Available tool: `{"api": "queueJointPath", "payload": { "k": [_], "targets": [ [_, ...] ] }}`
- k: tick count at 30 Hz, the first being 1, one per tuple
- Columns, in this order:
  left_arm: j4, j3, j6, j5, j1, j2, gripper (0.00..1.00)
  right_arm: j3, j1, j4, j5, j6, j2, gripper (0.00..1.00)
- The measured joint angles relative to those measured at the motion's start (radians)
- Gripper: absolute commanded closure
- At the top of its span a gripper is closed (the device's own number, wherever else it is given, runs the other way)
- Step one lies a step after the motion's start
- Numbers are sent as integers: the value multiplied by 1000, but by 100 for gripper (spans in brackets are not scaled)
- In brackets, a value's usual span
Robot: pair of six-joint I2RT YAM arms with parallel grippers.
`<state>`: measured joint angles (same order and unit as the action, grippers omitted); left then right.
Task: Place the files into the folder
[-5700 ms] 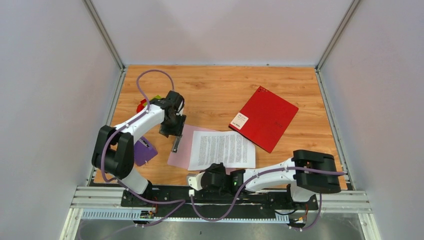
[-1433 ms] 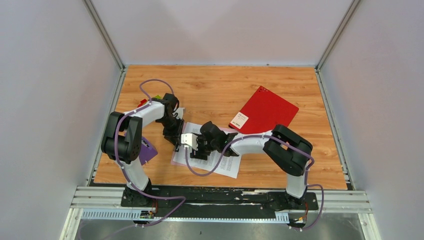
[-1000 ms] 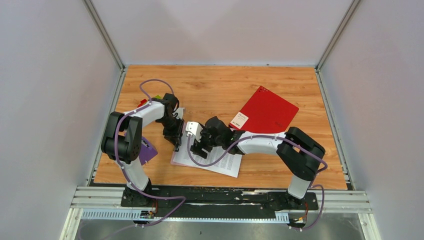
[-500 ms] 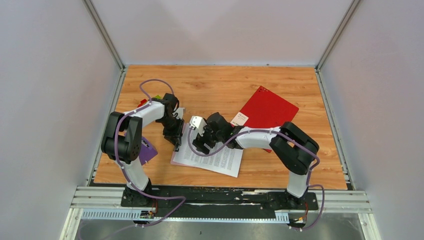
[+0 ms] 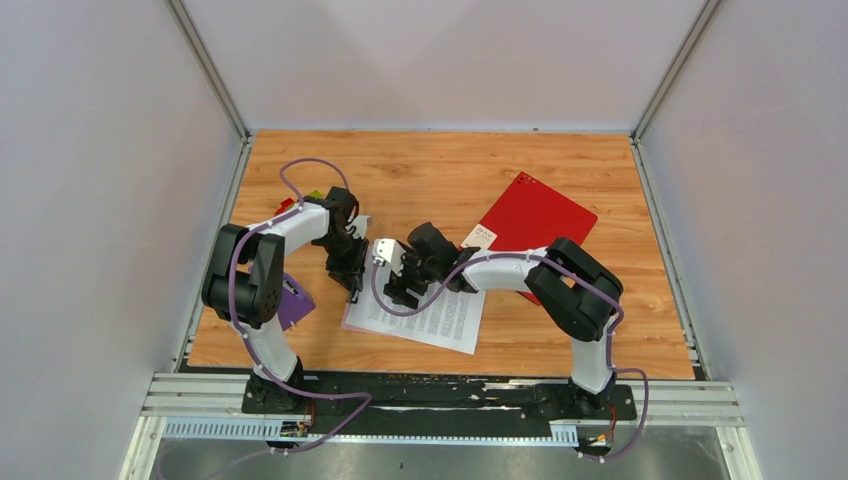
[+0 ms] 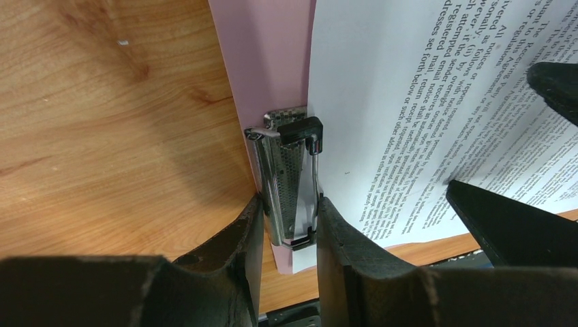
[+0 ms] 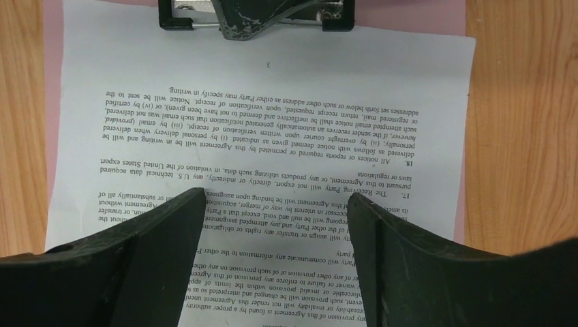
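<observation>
A white printed sheet, one of the files (image 5: pixel 432 316) (image 7: pixel 259 122) (image 6: pixel 409 82), lies skewed on the flat pink folder (image 5: pixel 349 318) (image 6: pixel 266 61) (image 7: pixel 409 17). Its edge runs along the folder's metal clip (image 6: pixel 290 177) (image 7: pixel 255 13). Whether it sits under the clip, I cannot tell. My left gripper (image 5: pixel 352 284) (image 6: pixel 290 201) is shut on that clip, squeezing it from both sides. The right gripper (image 5: pixel 393 288) (image 7: pixel 276 197) hovers open just over the sheet, with only print between its fingers (image 6: pixel 504 221). I make out one sheet only.
A red cover with a white label (image 5: pixel 530 235) lies at the back right, partly under the right arm. A purple object (image 5: pixel 290 303) sits by the left arm, with red and green bits (image 5: pixel 292 206) behind it. Bare wood shows at the back and right.
Over several seconds the right arm came from the near edge onto the sheet, which slid left and turned toward the clip. In the last second the right gripper shifted slightly; the left stayed clamped.
</observation>
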<state>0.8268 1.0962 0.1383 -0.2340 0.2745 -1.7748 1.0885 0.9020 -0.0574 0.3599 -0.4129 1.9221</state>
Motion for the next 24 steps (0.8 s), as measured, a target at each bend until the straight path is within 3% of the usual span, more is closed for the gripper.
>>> {"api": "queueJointPath", "payload": {
  "k": [24],
  "targets": [
    [-5,-5,-11,5,0,4,100,64,-7,7,130,-194,60,28]
  ]
}}
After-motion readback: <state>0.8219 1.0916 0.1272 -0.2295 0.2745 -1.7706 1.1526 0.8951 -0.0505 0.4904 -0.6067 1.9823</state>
